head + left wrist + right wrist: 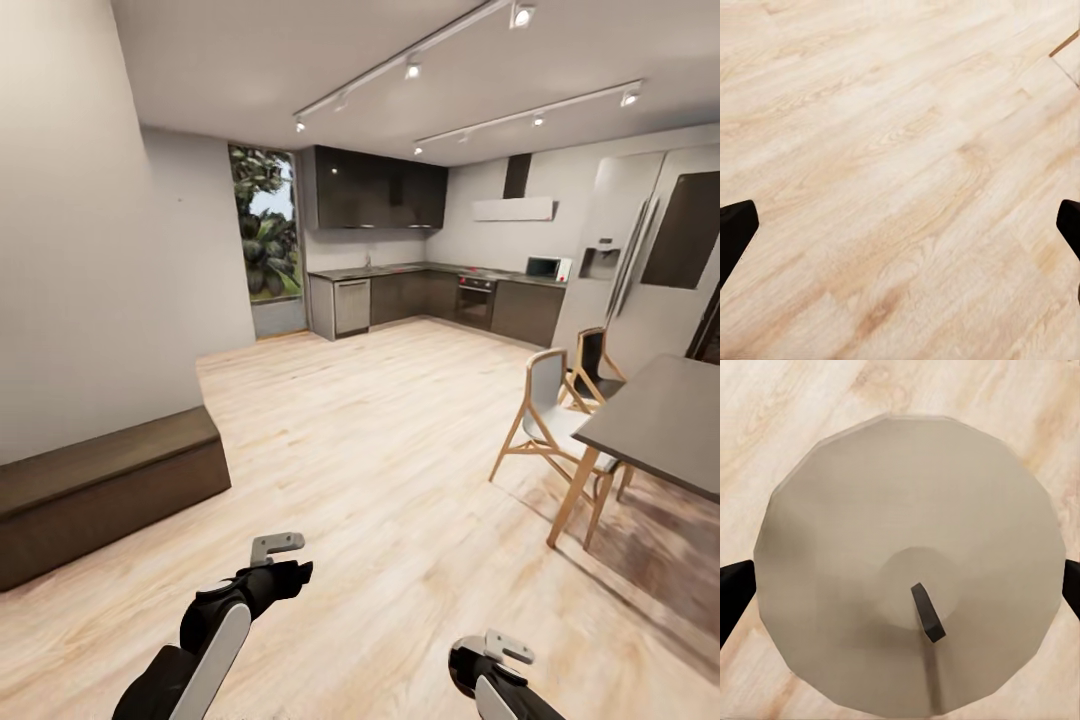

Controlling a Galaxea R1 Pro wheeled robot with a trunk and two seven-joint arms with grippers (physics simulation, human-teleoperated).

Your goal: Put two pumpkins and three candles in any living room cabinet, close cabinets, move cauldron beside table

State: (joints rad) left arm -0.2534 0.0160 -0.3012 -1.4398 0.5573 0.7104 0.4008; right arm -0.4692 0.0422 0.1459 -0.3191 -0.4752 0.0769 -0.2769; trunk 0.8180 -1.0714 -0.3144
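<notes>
A beige candle (pixel 870 510) with a dark wick is seen end-on in the right wrist view. My right gripper (pixel 900 592) is shut on it, with a black finger at each side, above the plank floor. My left gripper (pixel 900 232) is open with only floor between its fingers. In the head view both arms sit low in front, left gripper (pixel 285 570) and right gripper (pixel 495 655). The long, low, dark brown cabinet (pixel 100 480) stands against the left wall with its fronts closed. The pumpkins, the cauldron and the coffee table are out of view.
A dark dining table (pixel 665 420) with wooden chairs (pixel 545 420) stands at the right. The kitchen with dark cabinets (pixel 420 295), a fridge (pixel 650 260) and a tall window (pixel 265 225) lies ahead. Open plank floor (pixel 380 430) stretches between.
</notes>
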